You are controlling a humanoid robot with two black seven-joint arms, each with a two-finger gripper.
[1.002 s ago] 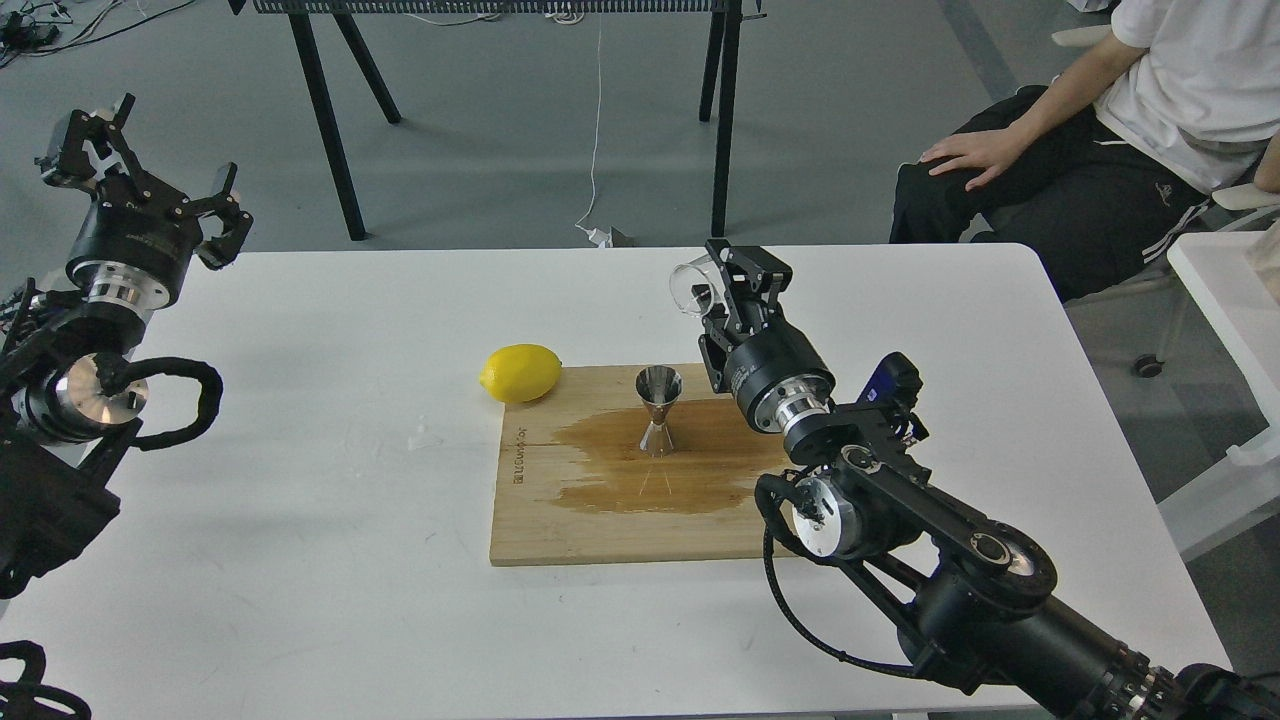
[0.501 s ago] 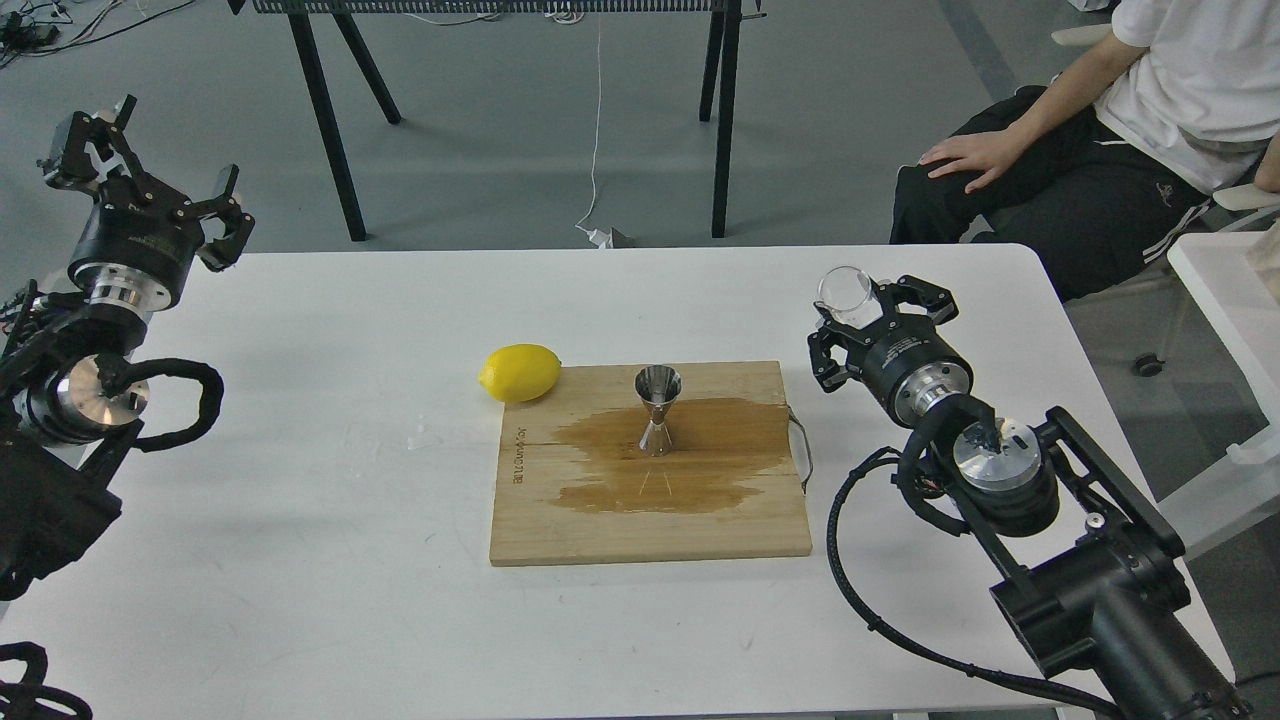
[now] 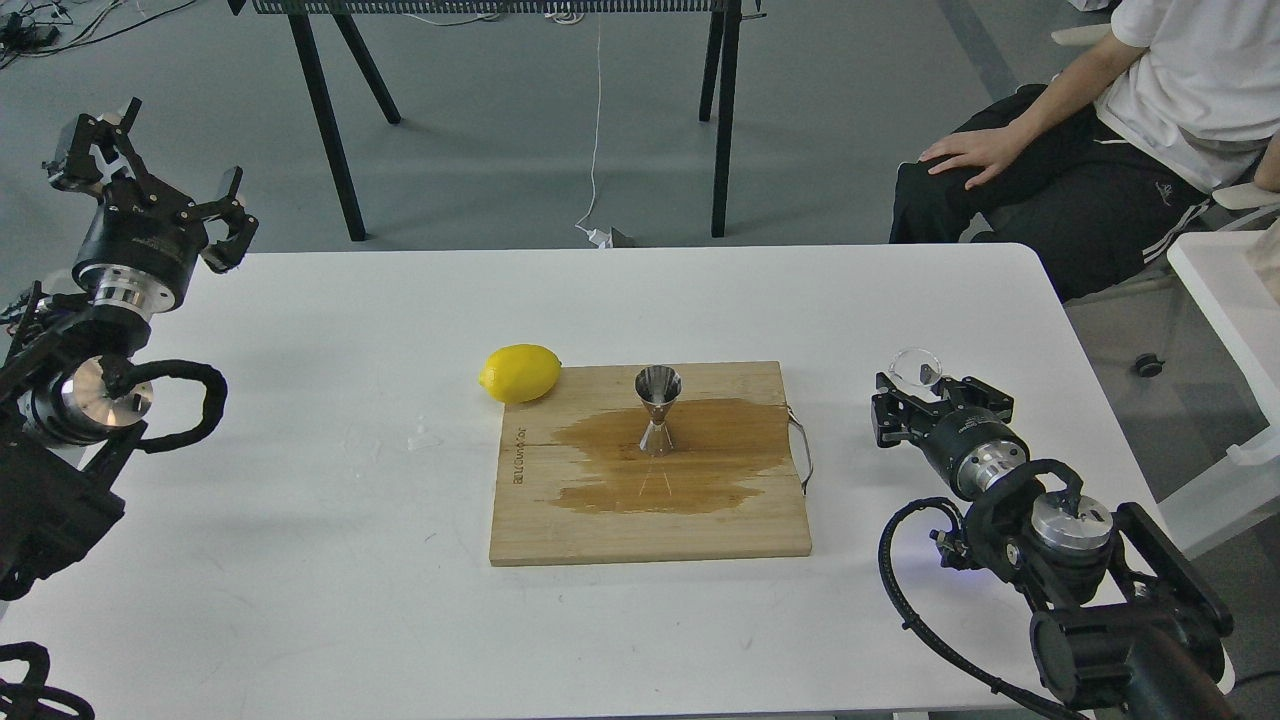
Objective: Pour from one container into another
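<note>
Your right gripper (image 3: pixel 935 405) sits low over the white table (image 3: pixel 300 520), fingers closed around the small glass cup (image 3: pixel 916 367), right of the wooden board (image 3: pixel 650 520). On the board's wet brown patch (image 3: pixel 700 470) the metal jigger (image 3: pixel 658 410) stands upright, a lemon (image 3: pixel 520 372) touching the board's far left corner. Your left gripper (image 3: pixel 150 190) hangs open and empty at the table's far left corner

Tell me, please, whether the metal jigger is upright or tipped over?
Upright: the jigger stands on its narrow base on the wet cutting board, open mouth up.
</note>
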